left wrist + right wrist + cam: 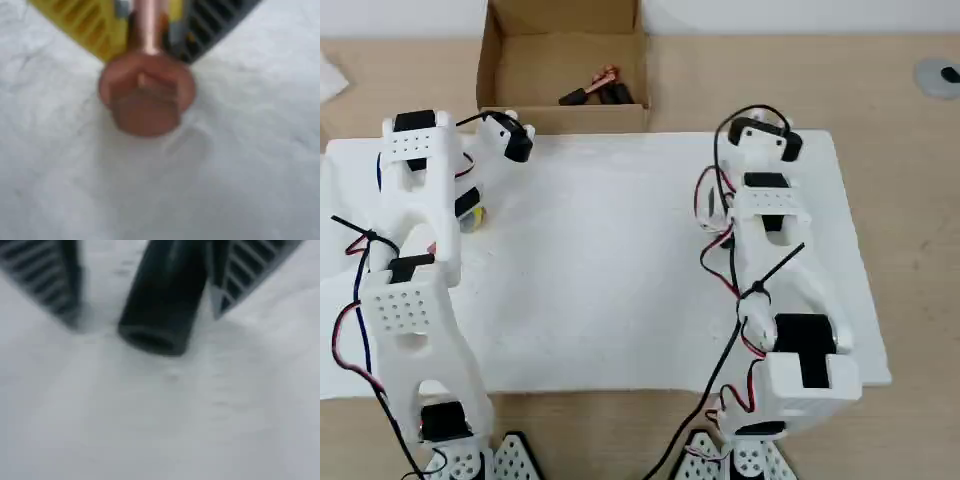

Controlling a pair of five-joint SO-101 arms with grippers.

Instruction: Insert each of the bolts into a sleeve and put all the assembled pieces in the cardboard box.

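A copper bolt [146,97] is clamped by its shank between the yellow and black fingers of my left gripper [150,30], its flanged head down at the white foam sheet [225,175]. In the high view this gripper [470,212] hangs low over the sheet's left side. A black sleeve [160,305] lies on the foam between the fingers of my right gripper [145,295]. It is next to one finger [250,270], with a gap to the other [45,270]. The cardboard box [495,60] at the back holds assembled pieces [600,88].
The white foam sheet [610,260] covers most of the table between the arms. The right arm [770,210] stands folded over its right side, with loose cables beside it. A grey object [938,77] lies at the far right edge of the table.
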